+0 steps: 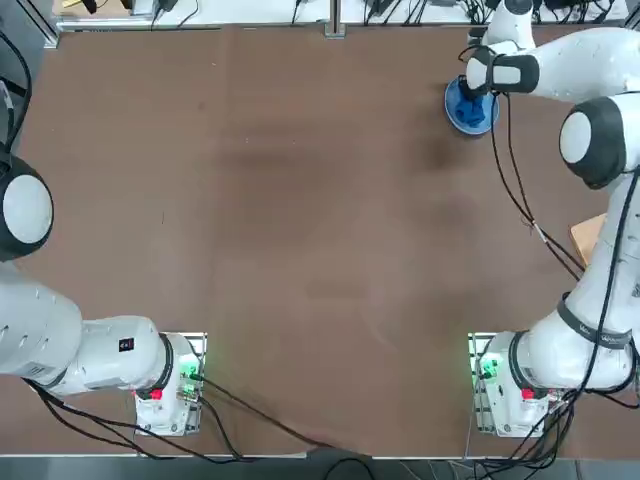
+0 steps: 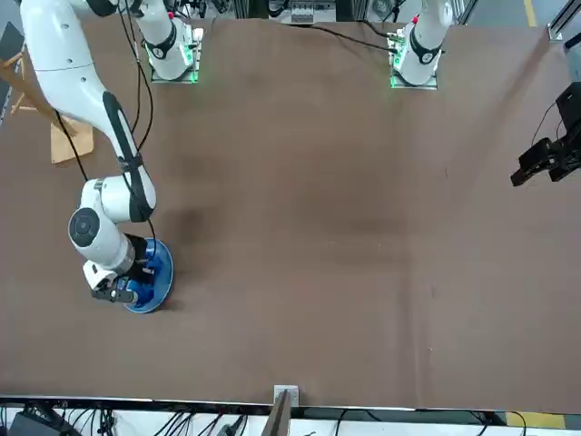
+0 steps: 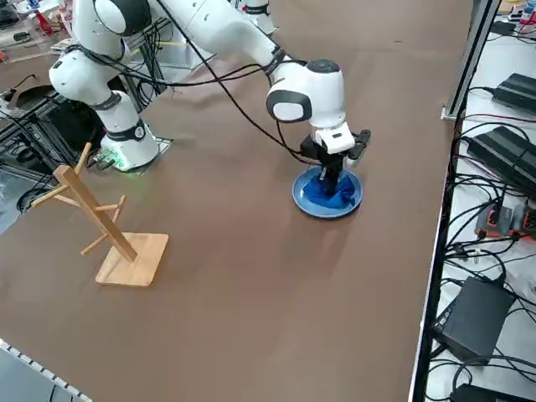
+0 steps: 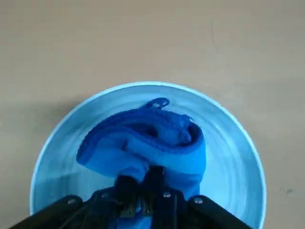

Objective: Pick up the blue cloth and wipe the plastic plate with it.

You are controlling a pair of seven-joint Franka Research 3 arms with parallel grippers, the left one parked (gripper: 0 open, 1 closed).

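Note:
The light blue plastic plate lies on the brown table at its far right corner, also seen as plate, plate and plate. The bunched royal-blue cloth rests inside it, with folds spread over the plate's middle. My right gripper points straight down onto the plate and is shut on the blue cloth, pressing it against the plate's floor. In the side view the cloth bulges out around the gripper. From overhead the gripper leaves most of the cloth in view.
A wooden peg rack on a square base stands near the table's right edge, toward the robot. The table's far edge runs close behind the plate. Cables hang along my right arm.

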